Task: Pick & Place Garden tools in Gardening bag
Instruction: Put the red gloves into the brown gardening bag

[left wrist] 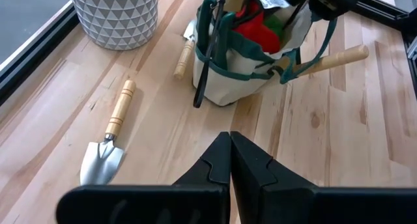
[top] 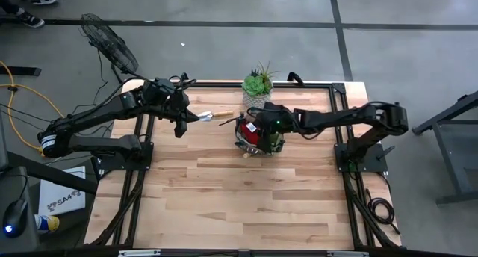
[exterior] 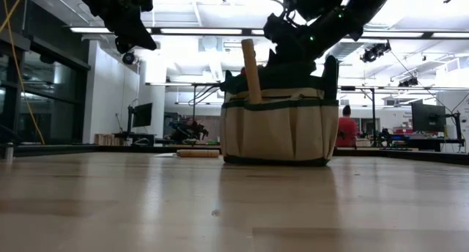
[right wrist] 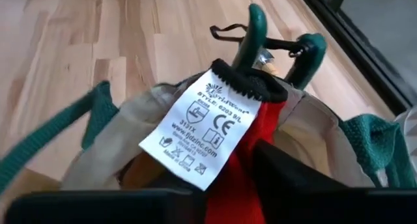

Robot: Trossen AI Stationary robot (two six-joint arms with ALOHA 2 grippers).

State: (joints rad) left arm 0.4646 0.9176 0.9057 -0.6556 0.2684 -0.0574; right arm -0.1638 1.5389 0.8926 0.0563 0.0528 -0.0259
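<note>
The khaki gardening bag [top: 258, 137] with green trim stands upright on the table's middle [exterior: 278, 127]. Inside it are a red piece with a white label [right wrist: 241, 152] and a wooden handle [exterior: 251, 69] sticking out. My right gripper [top: 264, 128] hangs over the bag's open top, with the red piece right in front of it. A wooden-handled trowel [left wrist: 107, 142] lies flat on the table left of the bag. Another wooden handle [left wrist: 184, 58] lies against the bag's foot. My left gripper [left wrist: 229, 138] is shut and holds nothing, above the table near the trowel.
A white patterned pot [top: 258, 85] with a green succulent stands just behind the bag, near the far edge. The bag's green loop handles [right wrist: 78, 126] hang loose over its sides. Bare wood lies toward the near edge [top: 239, 205].
</note>
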